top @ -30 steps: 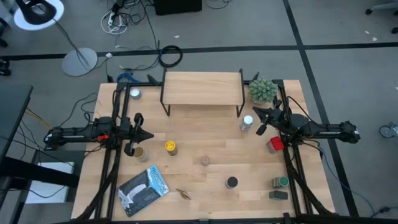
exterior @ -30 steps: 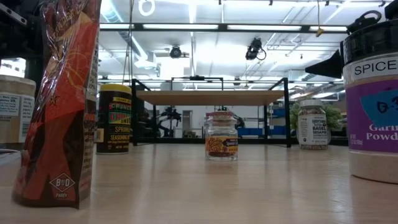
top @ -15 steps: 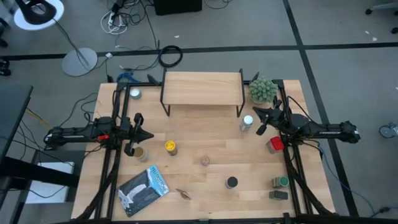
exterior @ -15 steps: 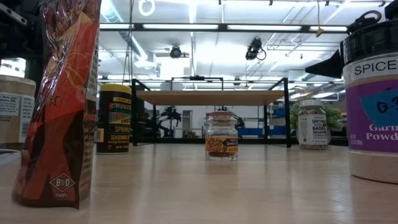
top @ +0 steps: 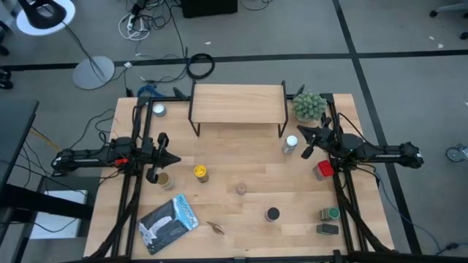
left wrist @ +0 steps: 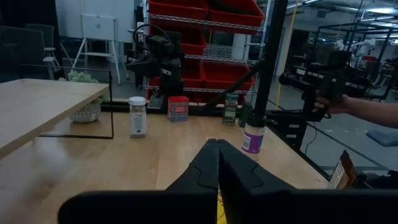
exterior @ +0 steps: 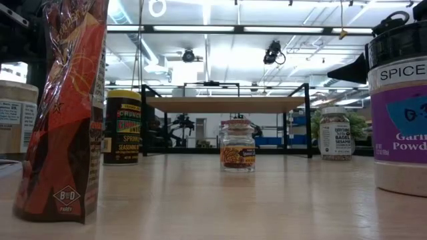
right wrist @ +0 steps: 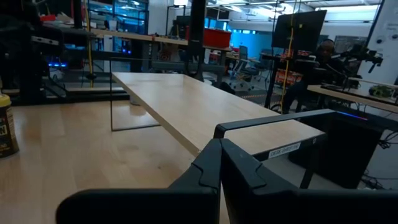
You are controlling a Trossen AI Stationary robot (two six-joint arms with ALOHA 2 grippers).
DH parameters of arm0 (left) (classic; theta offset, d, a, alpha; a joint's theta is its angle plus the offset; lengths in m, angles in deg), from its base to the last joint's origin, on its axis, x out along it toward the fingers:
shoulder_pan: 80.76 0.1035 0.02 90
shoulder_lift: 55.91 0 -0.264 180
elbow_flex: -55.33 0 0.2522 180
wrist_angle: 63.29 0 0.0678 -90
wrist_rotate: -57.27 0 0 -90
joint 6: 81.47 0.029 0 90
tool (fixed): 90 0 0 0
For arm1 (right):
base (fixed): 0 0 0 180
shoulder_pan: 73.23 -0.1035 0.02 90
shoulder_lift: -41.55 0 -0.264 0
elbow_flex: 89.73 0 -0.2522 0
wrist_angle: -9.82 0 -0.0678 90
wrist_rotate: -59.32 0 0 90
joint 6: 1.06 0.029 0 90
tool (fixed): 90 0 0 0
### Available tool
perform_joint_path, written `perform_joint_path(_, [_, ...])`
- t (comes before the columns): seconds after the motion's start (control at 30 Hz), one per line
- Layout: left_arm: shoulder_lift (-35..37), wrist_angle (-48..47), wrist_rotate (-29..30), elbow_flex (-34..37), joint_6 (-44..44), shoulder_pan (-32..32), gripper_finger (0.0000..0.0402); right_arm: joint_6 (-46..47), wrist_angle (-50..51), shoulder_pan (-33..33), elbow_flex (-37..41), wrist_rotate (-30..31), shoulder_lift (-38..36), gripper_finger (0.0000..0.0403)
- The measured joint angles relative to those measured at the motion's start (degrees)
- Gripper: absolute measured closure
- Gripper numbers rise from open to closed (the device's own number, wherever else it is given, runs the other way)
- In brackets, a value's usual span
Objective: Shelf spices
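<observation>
Hands both pinched closed and holding nothing from what I see: left hand (top: 165, 158) sits over the table's (top: 234, 219) left side, right hand (top: 306, 144) over the right, near the white-capped bottle (top: 291, 144). Shelf (top: 237, 103) stands at the far middle edge, top bare. Spices all on the table: yellow jar (top: 200, 172), tan-lidded jar (top: 240, 189), black-lidded jar (top: 272, 214), red tin (top: 324, 169), green tin (top: 330, 214).

closed jaws, shelf (right wrist: 186, 99), yellow jar (right wrist: 6, 124)
</observation>
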Motion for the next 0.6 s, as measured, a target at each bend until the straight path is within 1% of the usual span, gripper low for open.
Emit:
perform_joint_path(0.17, [-0.01, 0.02, -0.01, 0.01, 0.01, 0.00, 0.0394, 2.41, -0.07, 0.01, 0.00, -0.65, 0.00, 0.0396])
perform_joint_path(0.33, [-0.01, 0.01, -0.01, 0.01, 0.02, 0.01, 0.0394, 2.12, -0.12, -0.01, 0.00, -0.57, 0.00, 0.0396])
perform_joint_path(0.5, [0.00, 0.01, 0.01, 0.00, 0.00, 0.01, 0.0394, 1.43, 1.03, -0.01, -0.70, 5.20, 0.02, 0.0399])
perform_joint_path(0.6, [0.00, -0.01, 0.00, -0.01, 0.00, 0.00, 0.0394, 1.27, 1.20, -0.08, -2.31, 5.65, 0.00, 0.0400])
